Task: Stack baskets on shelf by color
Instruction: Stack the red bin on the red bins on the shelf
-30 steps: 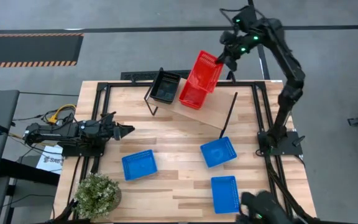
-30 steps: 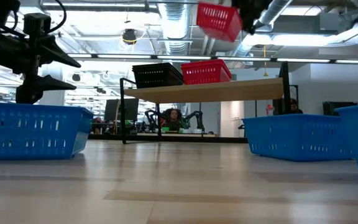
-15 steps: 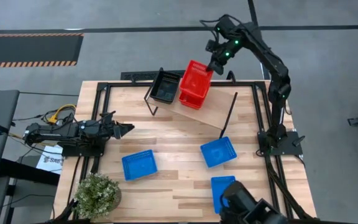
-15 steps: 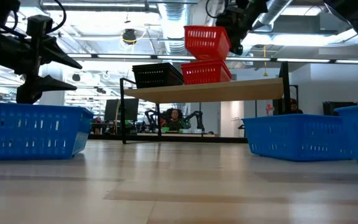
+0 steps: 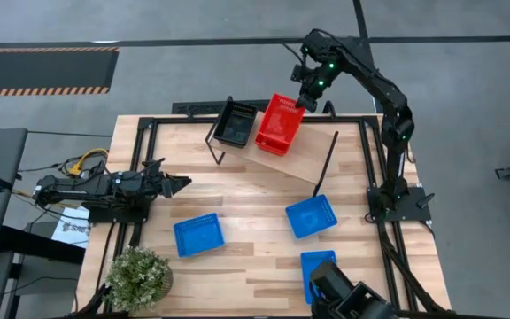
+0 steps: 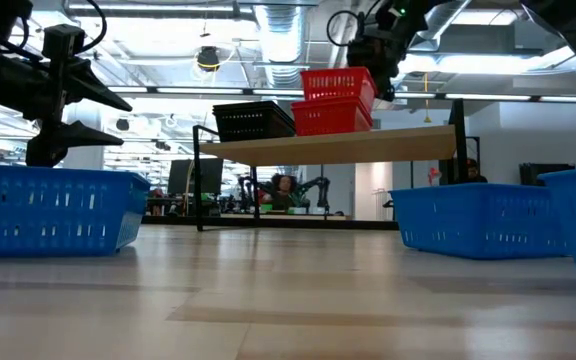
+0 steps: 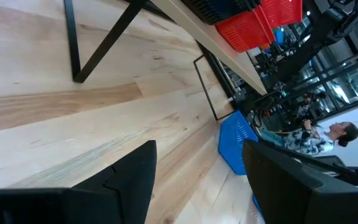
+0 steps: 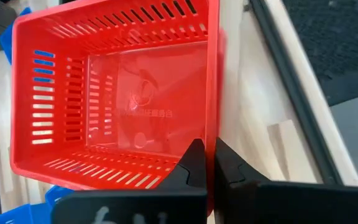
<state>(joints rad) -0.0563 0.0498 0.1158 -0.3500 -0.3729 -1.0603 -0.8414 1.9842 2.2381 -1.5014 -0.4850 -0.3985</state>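
Robotics laboratory: exposed ceiling ducts, strip lighting, further robot arms behind the slatted worktable, seated person nearby.

The right arm rises from its base at the right edge of the counter, bends at the elbow and reaches over the far edge, where the right tool points down with its two fingers pinched shut on the rim of a red basket. The left arm lies low and folded back over its base at the left edge, its left tool pointing inward with fingers spread apart and holding nothing.
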